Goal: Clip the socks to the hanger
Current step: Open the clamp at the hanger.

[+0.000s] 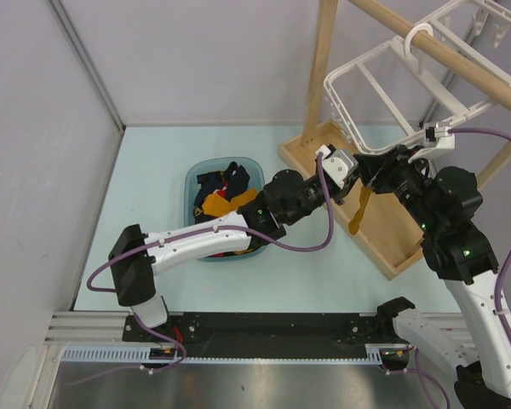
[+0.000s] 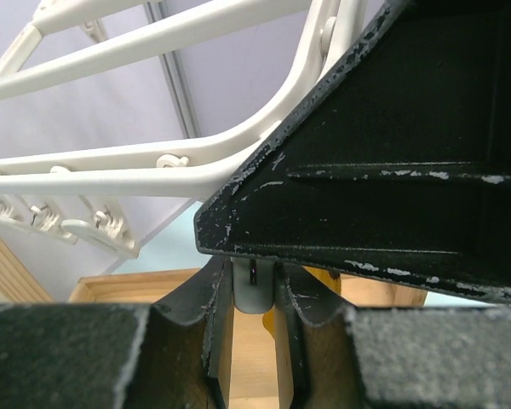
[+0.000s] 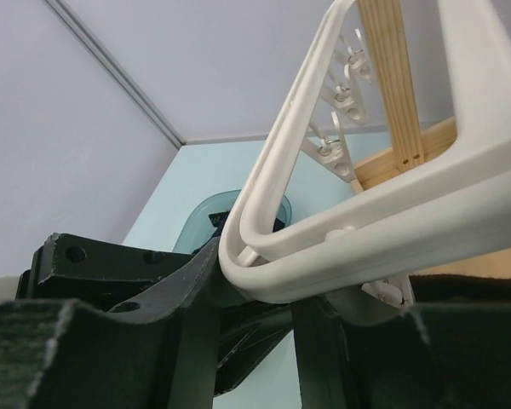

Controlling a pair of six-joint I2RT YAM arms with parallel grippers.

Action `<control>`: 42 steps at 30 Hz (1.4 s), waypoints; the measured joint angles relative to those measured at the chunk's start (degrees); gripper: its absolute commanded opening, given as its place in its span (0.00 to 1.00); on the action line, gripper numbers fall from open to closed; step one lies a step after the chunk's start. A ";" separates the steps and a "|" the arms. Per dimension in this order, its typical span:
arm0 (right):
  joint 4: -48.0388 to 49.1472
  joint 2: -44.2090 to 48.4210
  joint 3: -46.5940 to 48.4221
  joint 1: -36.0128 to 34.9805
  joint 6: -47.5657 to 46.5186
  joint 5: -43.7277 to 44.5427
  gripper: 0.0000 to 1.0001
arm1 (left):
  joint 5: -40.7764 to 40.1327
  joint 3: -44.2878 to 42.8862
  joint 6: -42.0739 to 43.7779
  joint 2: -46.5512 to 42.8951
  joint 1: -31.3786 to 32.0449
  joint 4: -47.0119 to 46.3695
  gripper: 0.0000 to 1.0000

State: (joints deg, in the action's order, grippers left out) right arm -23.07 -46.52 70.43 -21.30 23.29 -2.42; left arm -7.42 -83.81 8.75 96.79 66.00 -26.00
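A mustard-yellow sock hangs below the near corner of the white hanger. Both grippers meet at that corner. My left gripper is shut on a small grey clip under the hanger's rim. A bit of the sock shows just behind the clip. My right gripper has the hanger's rounded corner held between its fingertips. No sock shows in the right wrist view. More mustard socks lie in the basket.
A teal basket with navy, red and mustard socks stands left of centre, under my left arm. The wooden rack's post and base board stand at the right, with the hanger hooked on its round rod. More clips dangle along the frame.
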 measured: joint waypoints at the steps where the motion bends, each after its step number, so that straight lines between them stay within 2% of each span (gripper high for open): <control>1: -0.13 0.00 0.00 0.00 -0.04 0.00 0.23 | 0.00 0.00 -0.22 -0.02 0.00 0.17 0.13; 10: 0.00 0.42 0.00 -0.07 -0.20 -0.04 0.11 | 0.13 1.42 -1.92 -0.98 0.98 -0.13 0.57; 13: 0.50 0.42 0.00 -0.13 -0.17 -0.02 0.09 | 0.28 3.52 -2.95 -1.99 1.51 -0.57 0.64; 16: 1.05 0.42 0.00 -0.13 -0.04 -0.11 0.08 | 0.57 5.49 -4.31 -2.84 1.49 -0.85 0.65; 23: 1.11 0.42 0.00 -0.15 0.46 -0.44 0.08 | 1.20 9.25 -6.62 -4.28 0.42 -3.56 0.63; 32: 1.07 0.42 0.00 -0.24 0.50 -0.46 0.09 | 2.80 8.92 -7.30 -4.22 -1.18 -7.41 0.49; 35: 1.05 0.44 0.00 -0.24 0.50 -0.48 0.09 | 3.39 8.00 -7.28 -4.13 -1.27 -7.67 0.43; 40: 1.03 0.46 0.00 -0.24 0.50 -0.48 0.10 | 4.00 6.60 -7.32 -4.04 -1.27 -8.50 0.24; 42: 1.07 0.48 0.00 -0.24 0.48 -0.48 0.16 | 4.09 6.25 -7.37 -3.89 -1.31 -8.68 0.16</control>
State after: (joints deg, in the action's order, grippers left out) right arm -22.00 -46.04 70.43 -21.54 23.77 -2.90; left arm -3.33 -77.56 1.39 92.90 64.69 -34.68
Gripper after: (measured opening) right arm 0.355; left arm 0.273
